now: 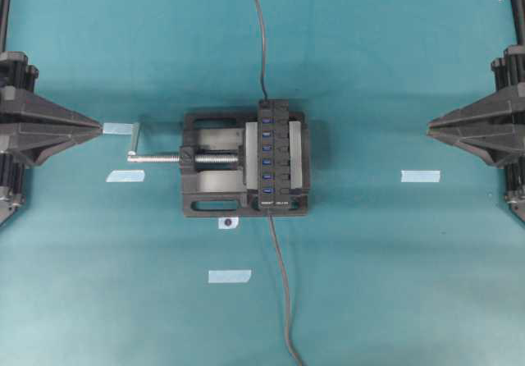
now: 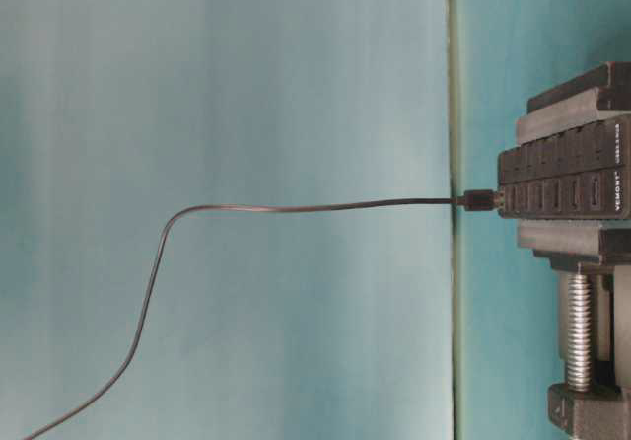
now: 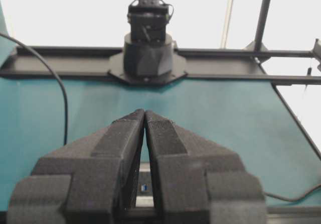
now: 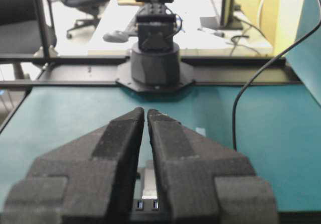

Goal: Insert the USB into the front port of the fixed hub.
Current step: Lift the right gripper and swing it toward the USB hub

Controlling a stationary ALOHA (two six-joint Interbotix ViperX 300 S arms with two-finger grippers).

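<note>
USB (image 2: 480, 201) at hub (image 1: 278, 154) end

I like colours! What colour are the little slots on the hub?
Blue slots on the black hub, clearest from overhead.

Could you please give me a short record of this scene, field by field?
left gripper: shut, empty, back at the table's edge
right gripper: shut, empty, back at the opposite edge
fixed hub: clamped in the vise, blue slots facing up
front port: USB plugged in
USB: at the hub's end farthest from the white lettering, in the front port
</note>
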